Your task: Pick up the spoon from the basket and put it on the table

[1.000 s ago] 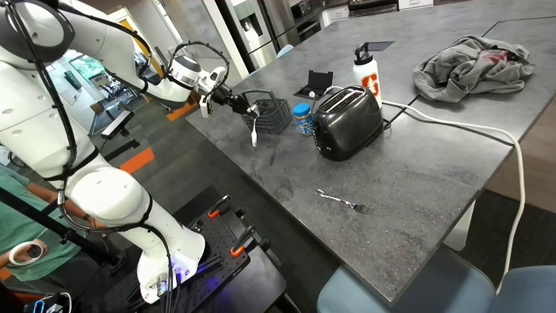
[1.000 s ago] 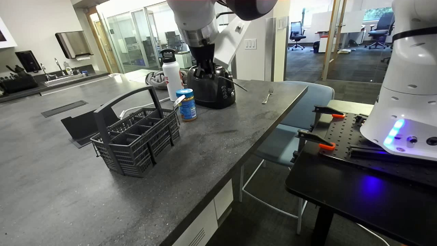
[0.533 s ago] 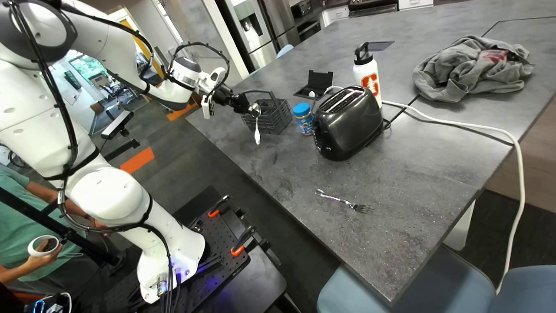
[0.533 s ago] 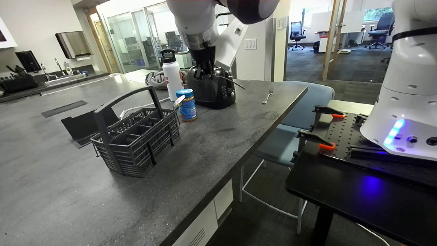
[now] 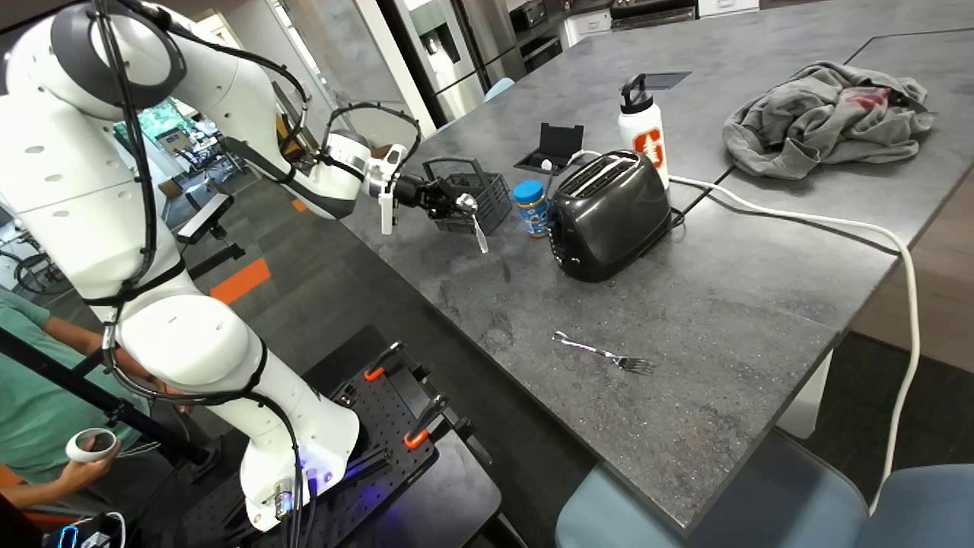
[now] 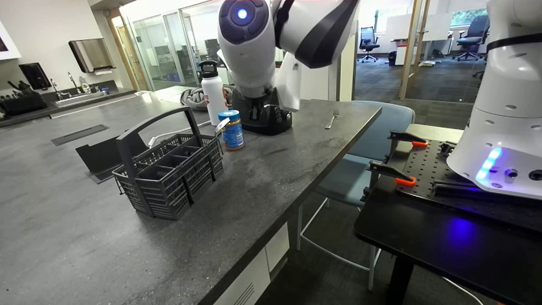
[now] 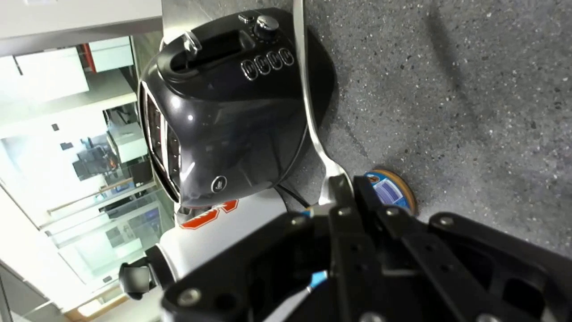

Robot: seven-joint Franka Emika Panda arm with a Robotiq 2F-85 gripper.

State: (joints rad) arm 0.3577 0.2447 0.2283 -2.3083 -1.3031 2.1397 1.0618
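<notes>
My gripper point(image 5: 454, 203) is shut on the spoon point(image 5: 467, 203) by its bowl, and the handle slants downward in the air. In the wrist view the spoon's neck point(image 7: 330, 166) runs up and away from the gripper point(image 7: 353, 188), and part of the bowl is hidden behind a finger point(image 7: 340, 185). The dark grey mesh basket point(image 6: 167, 195) stands upright on the table point(image 6: 254, 182); in an exterior view the arm partly covers the basket point(image 5: 498, 205). Arm and wrist hide the spoon in the other exterior view of the basket's open top.
A jar with a blue lid point(image 5: 531, 209) stands between basket and black toaster point(image 5: 609, 217). Behind are a white bottle point(image 5: 643, 137), a white cable point(image 5: 806, 218) and a grey cloth point(image 5: 822, 125). A fork point(image 5: 605, 353) lies near the table's edge.
The gripper and spoon have moved right in an exterior view, toward the jar. The spoon's handle, earlier nearly vertical, now slants more. The wrist hangs lower; the basket has not moved.
</notes>
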